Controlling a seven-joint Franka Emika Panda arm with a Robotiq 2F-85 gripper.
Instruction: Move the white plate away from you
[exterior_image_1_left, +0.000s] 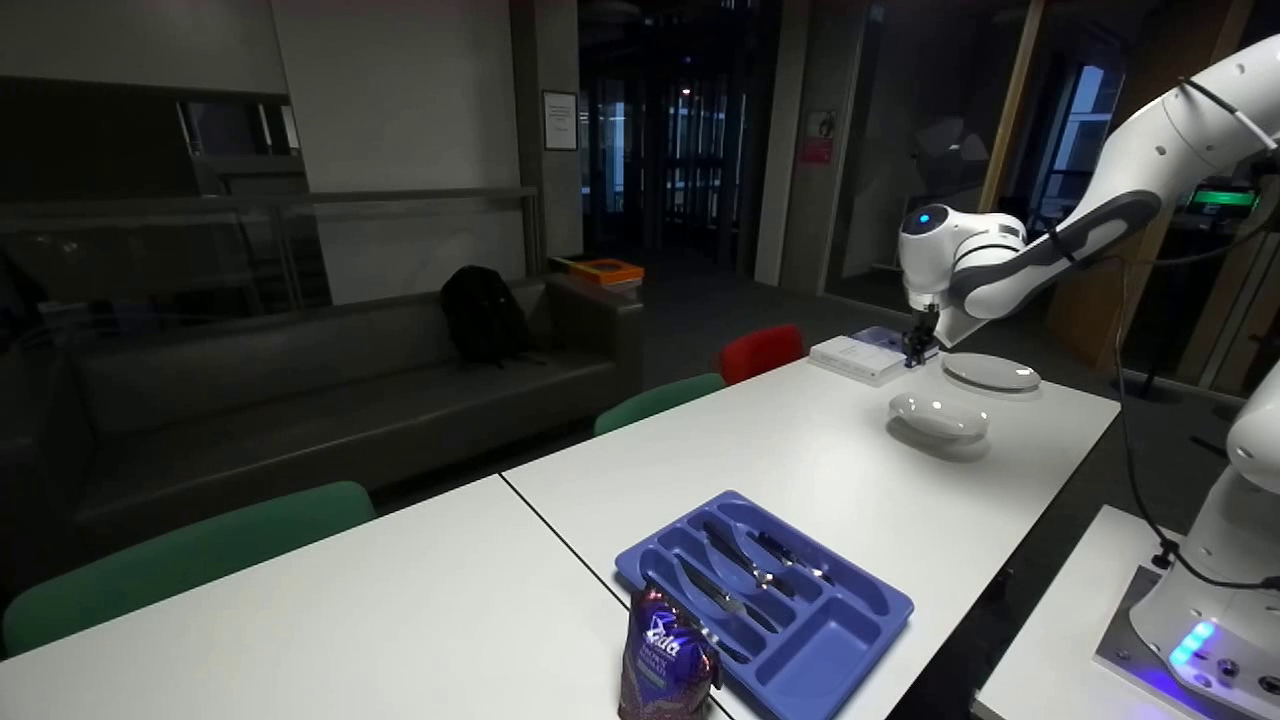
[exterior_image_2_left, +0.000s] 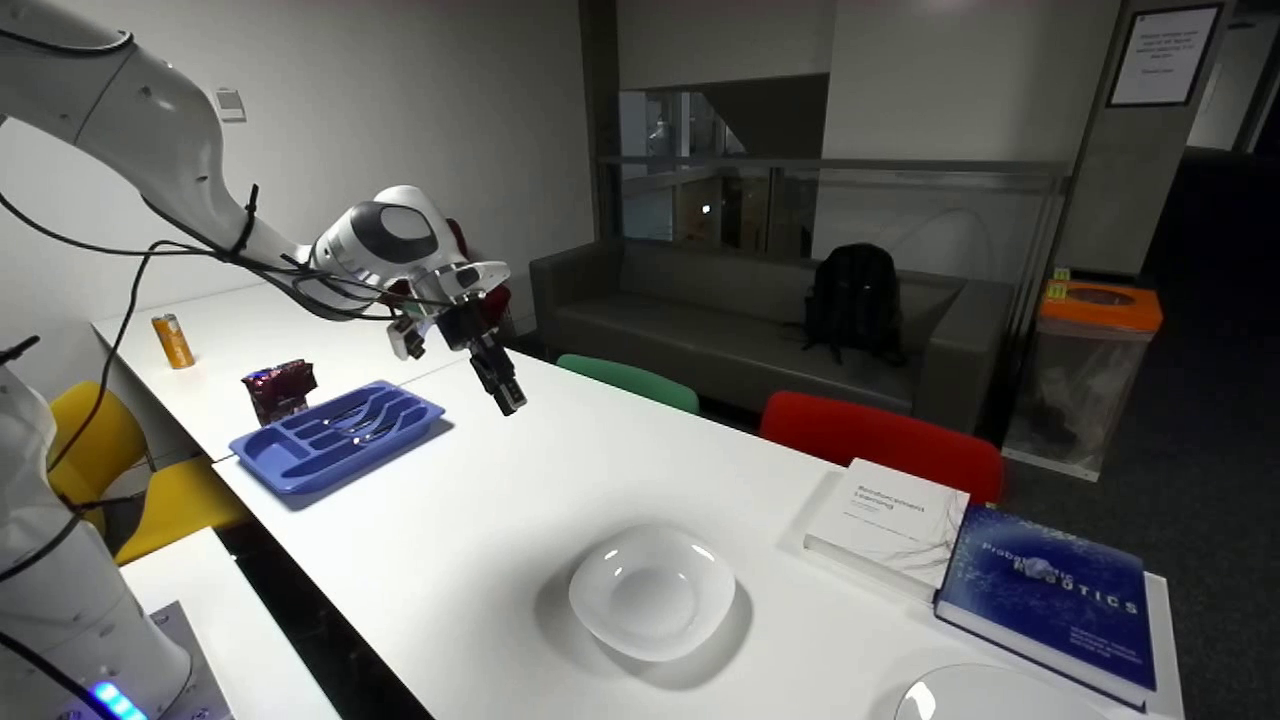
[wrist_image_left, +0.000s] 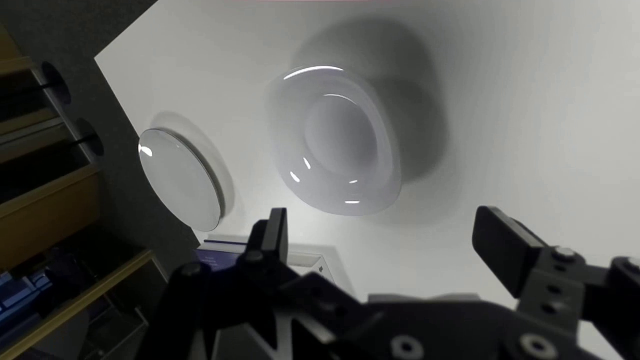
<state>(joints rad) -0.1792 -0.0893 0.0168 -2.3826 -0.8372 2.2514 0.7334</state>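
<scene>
The white plate, a shallow dish with a raised rim, lies on the white table in both exterior views (exterior_image_1_left: 938, 418) (exterior_image_2_left: 650, 592). It also shows in the wrist view (wrist_image_left: 335, 142), above the middle of the picture. My gripper (wrist_image_left: 382, 217) is open, its two dark fingers wide apart with nothing between them. In both exterior views the gripper (exterior_image_1_left: 917, 355) (exterior_image_2_left: 510, 400) hangs above the table, apart from the plate. In the wrist view the plate lies just beyond the fingertips. No part of the plate is hidden.
A flatter white plate (exterior_image_1_left: 990, 371) lies near the table's end. A white book (exterior_image_2_left: 890, 525) and a blue book (exterior_image_2_left: 1045, 600) lie by the table edge. A blue cutlery tray (exterior_image_1_left: 830, 640), a purple bag (exterior_image_1_left: 660, 655) and an orange can (exterior_image_2_left: 173, 342) stand farther along.
</scene>
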